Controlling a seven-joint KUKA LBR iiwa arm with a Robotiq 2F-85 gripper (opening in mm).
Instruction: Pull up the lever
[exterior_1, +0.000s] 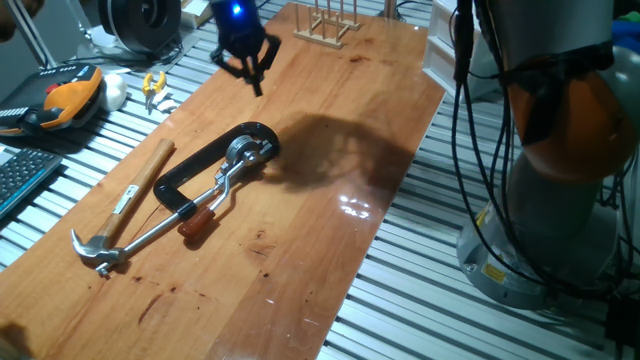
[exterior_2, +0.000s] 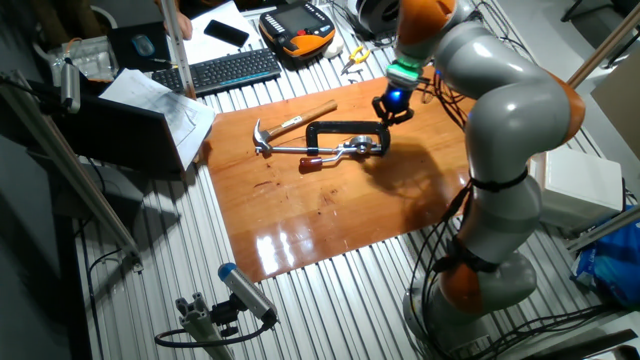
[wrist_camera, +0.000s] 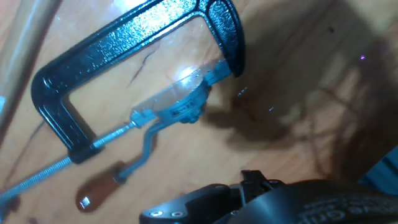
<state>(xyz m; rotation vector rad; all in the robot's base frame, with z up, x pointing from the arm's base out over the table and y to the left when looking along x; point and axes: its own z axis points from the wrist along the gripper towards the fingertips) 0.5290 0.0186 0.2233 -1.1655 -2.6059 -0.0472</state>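
Note:
A black C-shaped clamp (exterior_1: 205, 155) lies flat on the wooden board (exterior_1: 330, 180). Its lever (exterior_1: 213, 200), a short silver arm with a reddish-brown tip, rests low on the board beside the clamp's long steel rod (exterior_1: 150, 235). The hand view shows the lever (wrist_camera: 127, 168) at lower left and the clamp frame (wrist_camera: 124, 37) above it. My gripper (exterior_1: 256, 86) hangs in the air beyond the clamp's far end, apart from it, its fingers drawn together on nothing. From the other fixed view the gripper (exterior_2: 388, 112) is just right of the clamp (exterior_2: 340, 128) and lever (exterior_2: 325, 160).
A wooden-handled claw hammer (exterior_1: 135, 200) lies left of the clamp, its head by the rod's end. A small wooden rack (exterior_1: 325, 25) stands at the board's far end. A keyboard (exterior_2: 230, 68), pliers (exterior_1: 153, 88) and an orange pendant (exterior_1: 70, 98) lie off the board.

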